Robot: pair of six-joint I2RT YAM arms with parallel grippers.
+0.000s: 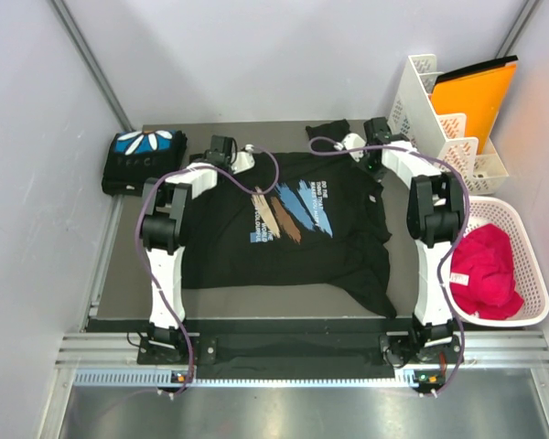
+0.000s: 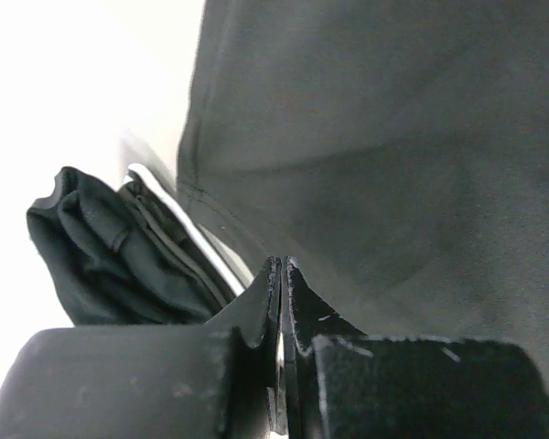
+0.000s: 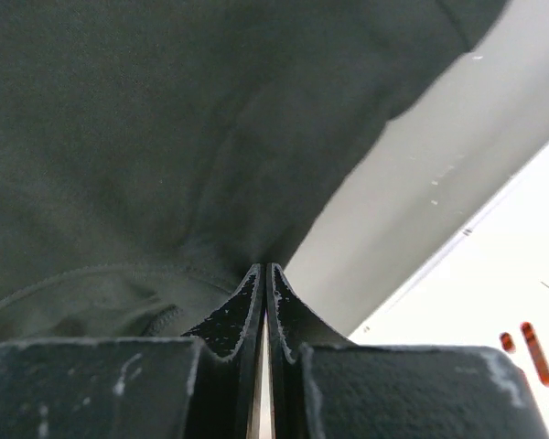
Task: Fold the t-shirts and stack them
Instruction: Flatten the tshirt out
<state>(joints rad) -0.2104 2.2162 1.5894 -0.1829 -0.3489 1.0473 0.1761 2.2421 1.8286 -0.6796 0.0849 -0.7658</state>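
Top view: brush-stroke t-shirt (image 1: 288, 215) spread flat on worktop (image 1: 128, 274), far hem corner at left jaws, far shoulder at right jaws; folded petal-print t-shirt (image 1: 144, 160) well left of left jaws.
Left wrist: pressed together, nipping shirt hem.
Right wrist: clamped on puckered black cloth.

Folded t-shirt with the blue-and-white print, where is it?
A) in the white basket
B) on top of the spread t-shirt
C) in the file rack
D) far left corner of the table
D: the folded t-shirt lies at the far left corner of the table, left of the spread t-shirt; the basket holds only a red cloth.
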